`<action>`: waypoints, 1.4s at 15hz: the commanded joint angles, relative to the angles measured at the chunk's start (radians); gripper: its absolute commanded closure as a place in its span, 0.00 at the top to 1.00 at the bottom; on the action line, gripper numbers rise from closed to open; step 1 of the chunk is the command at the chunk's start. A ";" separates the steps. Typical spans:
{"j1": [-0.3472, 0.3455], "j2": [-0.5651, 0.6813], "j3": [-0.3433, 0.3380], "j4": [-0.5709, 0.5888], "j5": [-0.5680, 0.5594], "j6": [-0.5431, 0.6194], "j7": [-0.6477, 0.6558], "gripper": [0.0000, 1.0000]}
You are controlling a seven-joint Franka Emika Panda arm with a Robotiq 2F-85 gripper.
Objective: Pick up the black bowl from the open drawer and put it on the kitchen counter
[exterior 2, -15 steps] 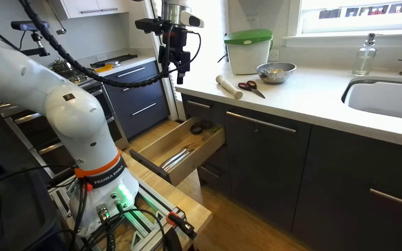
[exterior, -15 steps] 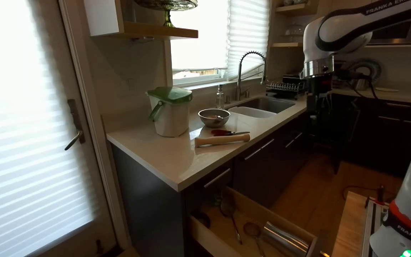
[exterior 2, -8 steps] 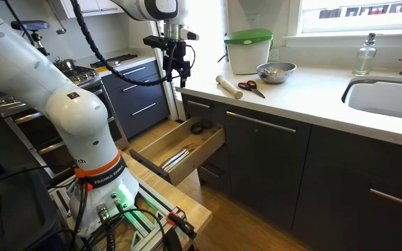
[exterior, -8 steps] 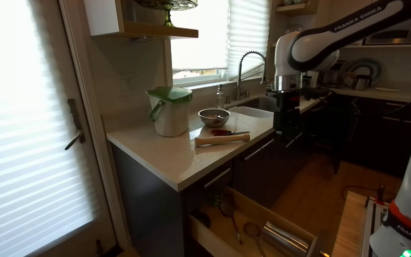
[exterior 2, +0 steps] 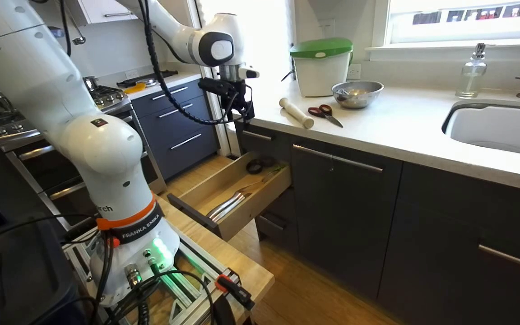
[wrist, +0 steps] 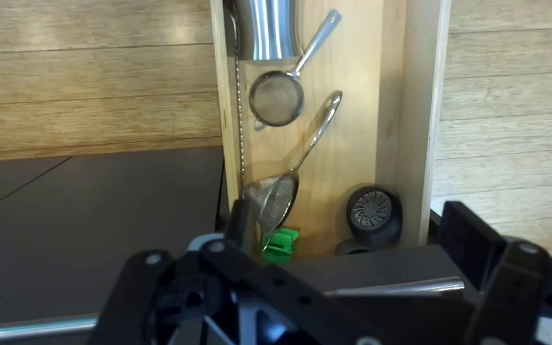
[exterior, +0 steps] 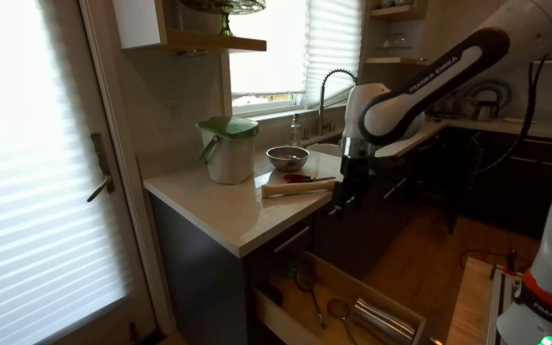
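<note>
The black bowl [wrist: 385, 227], round and dark with a grey slotted disc showing in it, lies in the open drawer [wrist: 355, 143] by its right wall in the wrist view. It shows in both exterior views [exterior: 271, 293] [exterior 2: 254, 166]. My gripper [wrist: 348, 210] is open and empty, its fingers wide apart. It is high above the drawer, beside the edge of the kitchen counter [exterior: 199, 201], in both exterior views [exterior: 345, 203] [exterior 2: 245, 118]. A second dark round thing [wrist: 351, 247] beside the bowl is partly hidden under the cabinet front.
The drawer also holds two strainers [wrist: 276, 98] [wrist: 276, 199], a metal cylinder [wrist: 272, 28] and a green clip [wrist: 280, 244]. On the counter are a rolling pin [exterior 2: 296, 113], scissors [exterior 2: 325, 113], a metal bowl [exterior 2: 357, 95] and a green-lidded jar [exterior 2: 323, 72].
My arm has reached out and my gripper has come down and across, to the left in one exterior picture and slightly right in another. The drawer and its contents have not moved.
</note>
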 commanded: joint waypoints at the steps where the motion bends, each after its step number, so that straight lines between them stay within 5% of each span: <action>1: 0.050 0.075 -0.009 -0.035 0.145 0.123 -0.108 1.00; 2: 0.023 0.046 0.000 -0.015 0.065 0.074 -0.038 1.00; 12: 0.026 0.074 0.000 -0.002 0.075 0.098 -0.049 1.00; 21: 0.051 0.303 0.035 0.006 0.452 0.315 -0.283 1.00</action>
